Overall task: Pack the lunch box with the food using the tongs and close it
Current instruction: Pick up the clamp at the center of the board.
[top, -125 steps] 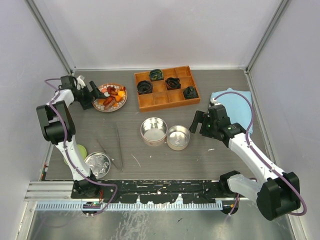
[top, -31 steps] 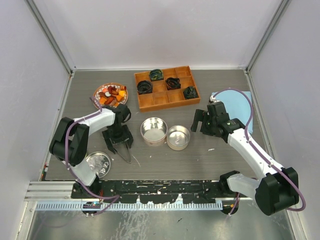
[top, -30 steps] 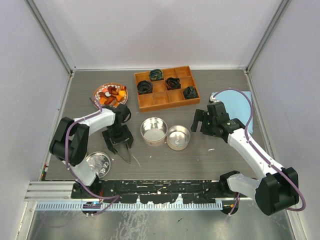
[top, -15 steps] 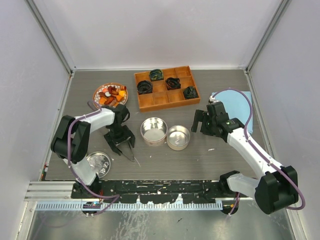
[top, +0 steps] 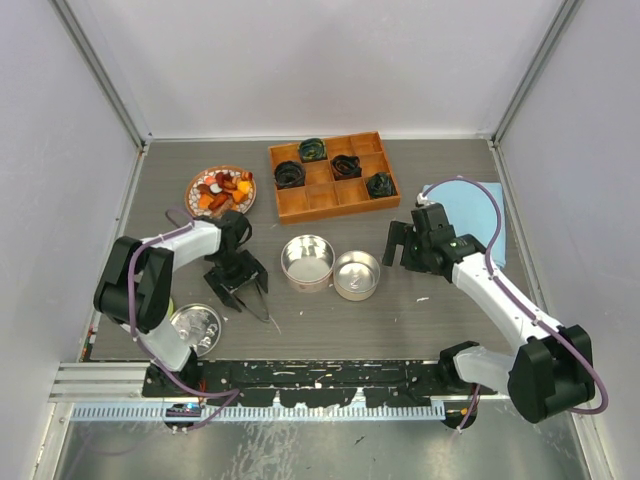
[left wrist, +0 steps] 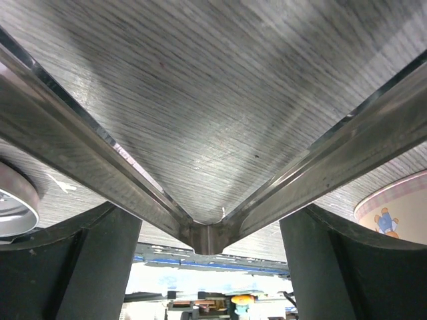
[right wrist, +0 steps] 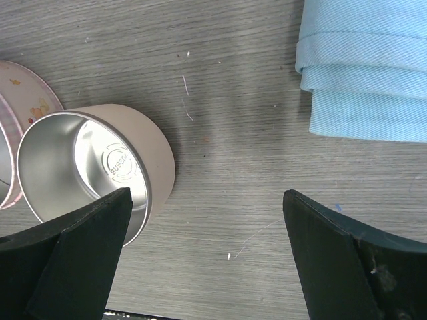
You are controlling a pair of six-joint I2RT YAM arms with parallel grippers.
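Left gripper spread wide, straddling tongs at joined end near table's front-left edge, lined up for pickup, not clamped. Right gripper released, empty beside small tin, likely on standby. Food on plate, back-left.

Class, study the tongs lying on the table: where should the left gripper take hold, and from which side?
Probably across both arms of the tongs, just ahead of the joined end, coming straight down from above. They lie flat in an open V, so open jaws can straddle both arms and squeeze.
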